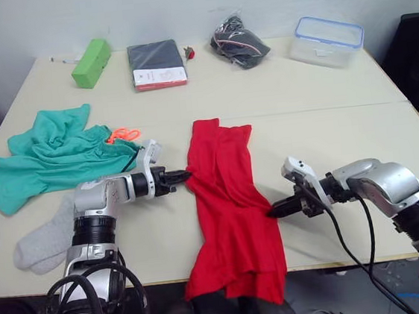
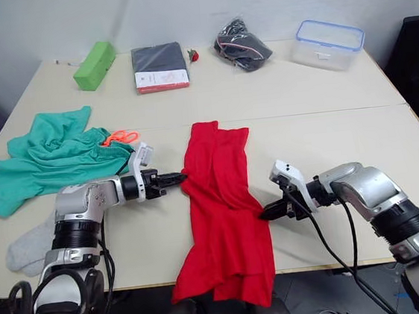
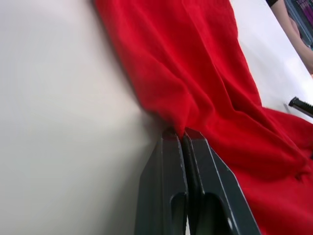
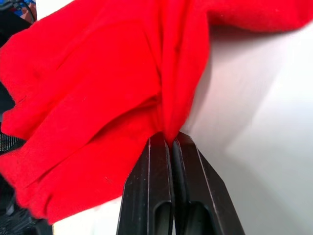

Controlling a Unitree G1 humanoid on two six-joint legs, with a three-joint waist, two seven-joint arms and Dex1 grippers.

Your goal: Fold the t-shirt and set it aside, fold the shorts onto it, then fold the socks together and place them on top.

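T-shirt point(image 1: 230, 207): centre bench point(image 1: 337, 91), lengthwise, near end draped over the 6 o'clock edge. Left pincer point(image 1: 184, 177) closed on its 9 o'clock edge; right pincer point(image 1: 274, 212) closed on its 3 o'clock edge. Step: first, folding the shirt. Next move probably needs both edges let go. Socks point(image 1: 46, 242), 8 o'clock; shorts point(image 1: 52, 155), 10 o'clock.

Head stereo eyes look down over the table point(image 1: 211, 97); wrist cameras sit close against the t-shirt point(image 3: 205, 73).
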